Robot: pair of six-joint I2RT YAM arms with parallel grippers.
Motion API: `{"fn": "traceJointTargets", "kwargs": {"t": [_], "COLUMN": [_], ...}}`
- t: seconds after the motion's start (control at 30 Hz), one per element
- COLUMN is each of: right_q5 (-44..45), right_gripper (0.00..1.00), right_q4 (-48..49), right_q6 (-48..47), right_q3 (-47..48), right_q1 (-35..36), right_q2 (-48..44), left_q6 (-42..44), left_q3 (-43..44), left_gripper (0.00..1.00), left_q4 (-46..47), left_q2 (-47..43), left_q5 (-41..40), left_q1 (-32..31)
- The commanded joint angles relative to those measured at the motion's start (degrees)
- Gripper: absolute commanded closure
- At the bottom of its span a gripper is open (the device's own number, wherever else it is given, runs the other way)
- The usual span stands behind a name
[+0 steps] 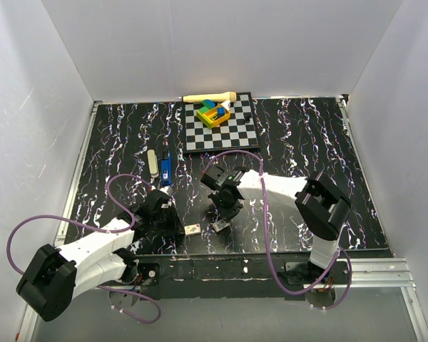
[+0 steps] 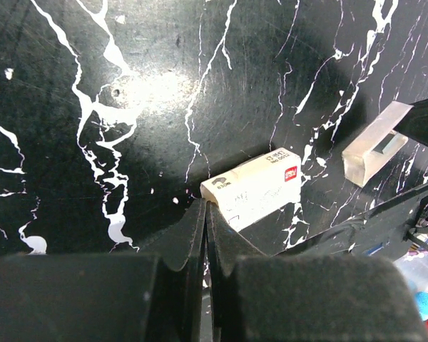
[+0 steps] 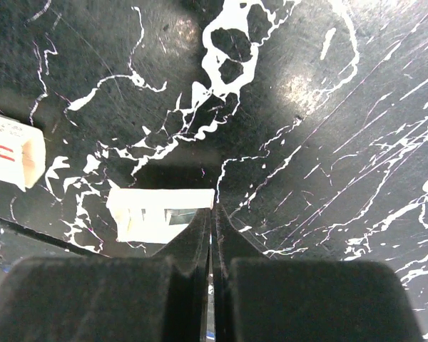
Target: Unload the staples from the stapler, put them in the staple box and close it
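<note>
Top view only: stapler [image 1: 166, 169] lies on tabletop [image 1: 299, 142], left of centre, well apart from both pincers. Checkerboard [image 1: 220, 125] w/ blocks [image 1: 214, 112] at the back.

Wrist cams give the close detail. L pincer [image 2: 205, 208] is closed, tips gripping the corner of a white box [image 2: 257, 187]. R pincer [image 3: 214, 208] is closed, tips gripping the edge of a small open white carton.

Both arms reach fwd and low, wrists bent down to tabletop near the front edge.

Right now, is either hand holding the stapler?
No, the stapler lies free on the table, away from the shut left hand and right hand.
</note>
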Motion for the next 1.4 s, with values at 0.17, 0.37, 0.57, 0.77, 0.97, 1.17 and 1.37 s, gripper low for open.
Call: {"fn": "traceJointTargets", "kwargs": {"t": [0.17, 0.37, 0.57, 0.77, 0.97, 1.17, 1.37], "right_q5": [1.19, 1.81, 2.51, 3.12, 4.44, 4.97, 5.15], "right_gripper": [0.99, 0.99, 0.99, 0.99, 0.99, 0.99, 0.99], "right_q4": [-1.37, -2.07, -2.77, -3.13, -3.65, -4.0, -4.88], "right_q6": [5.76, 7.44, 8.93, 9.9, 10.86, 11.66, 12.1], "right_q3": [4.03, 5.0, 5.88, 5.97, 6.23, 6.93, 8.33], "right_q1": [0.29, 0.3, 0.3, 0.47, 0.91, 1.44, 2.05], "right_q2": [0.1, 1.59, 2.91, 3.62, 3.79, 4.23, 5.11], "left_q6": [-1.05, -1.93, -2.63, -3.33, -3.95, -4.21, -4.3], "left_q3": [0.05, 0.05, 0.05, -0.13, 0.05, 0.14, 0.22], "left_gripper": [1.0, 1.0, 1.0, 1.0, 1.0, 1.0, 1.0], "left_q4": [2.54, 3.86, 4.91, 6.14, 7.46, 8.08, 9.13], "left_q2": [-0.3, 0.13, 1.01, 2.42, 3.65, 4.27, 5.41], "left_q5": [0.2, 0.2, 0.11, -0.07, -0.24, -0.51, -0.42], "left_q1": [-1.1, -2.15, -3.21, -4.26, -5.23, -5.94, -6.64]}}
